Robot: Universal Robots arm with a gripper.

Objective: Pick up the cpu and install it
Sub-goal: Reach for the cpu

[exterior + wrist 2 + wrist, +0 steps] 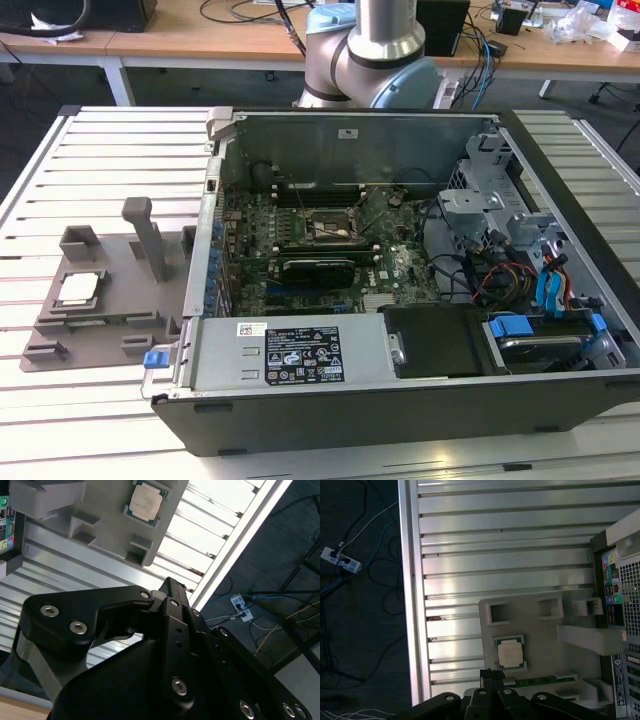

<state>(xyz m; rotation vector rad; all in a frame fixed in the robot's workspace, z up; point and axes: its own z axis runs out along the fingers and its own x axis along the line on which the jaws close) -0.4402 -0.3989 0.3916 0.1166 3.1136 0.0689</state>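
Both halves of my black metal pincer (491, 674) are pressing together at the tips, and nothing is sitting between them. I am hanging above the work surface, touching none of it.

Near the tips, but apart from them, the small flat square cpu with a silvery-white metal top and thin green edge (510, 653) is lying flat in a square recess of a grey plastic tray with upright posts (540, 630). The tray is resting on a table of long pale metal slats (495, 530), which is catching bright light.

In the exterior view the tray is sitting toward the exterior view's left, just beside an open black desktop computer case (400, 405) that is lying on its side on the same slats. Inside the case a green motherboard (400, 265) is showing, and its black-framed square socket (330, 225) is sitting well apart from the cpu. The silver and pale blue base of my arm (385, 50) is rising behind the case.

Beyond the table's edge a dark floor (360, 645) is carrying loose cables and a white power strip (340, 560). Behind the table, light wooden desks (200, 40) are running across the room, strewn with wires.
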